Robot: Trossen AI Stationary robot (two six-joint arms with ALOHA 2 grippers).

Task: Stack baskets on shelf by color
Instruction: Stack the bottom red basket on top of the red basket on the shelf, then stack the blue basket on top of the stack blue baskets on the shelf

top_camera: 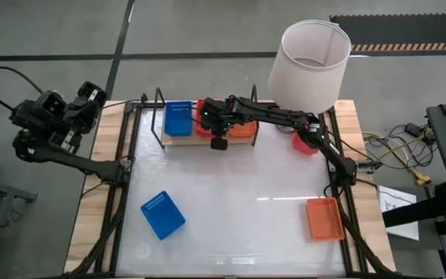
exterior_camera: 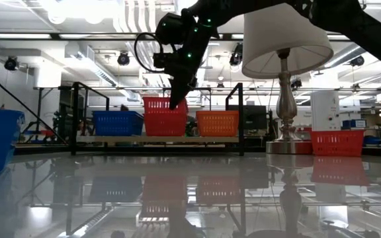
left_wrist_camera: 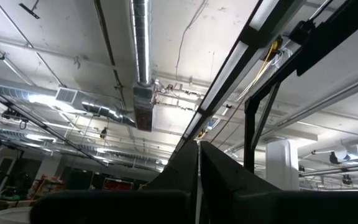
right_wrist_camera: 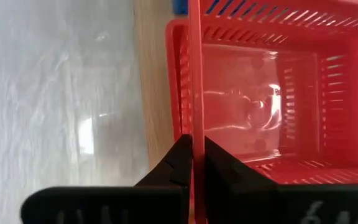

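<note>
Pinched tight on the near wall of a red basket [right_wrist_camera: 260,118], the right gripper [right_wrist_camera: 194,158] holds it over the middle of the shelf [top_camera: 178,138], where red plastic already sits between a blue basket [top_camera: 178,118] and an orange basket [top_camera: 242,129]. Its arm reaches across the back of the table [top_camera: 231,201] from the right side, past a lamp [top_camera: 310,58], wrist bent down. Open white tabletop spreads in front of the shelf. Another blue basket [top_camera: 162,214] lies near the front left, another orange basket [top_camera: 324,218] near the front right, and another red basket [exterior_camera: 337,142] beside the lamp base. Folded back off the table's left rear corner, the left gripper [left_wrist_camera: 199,162] points at the ceiling, fingers pressed together on nothing.
</note>
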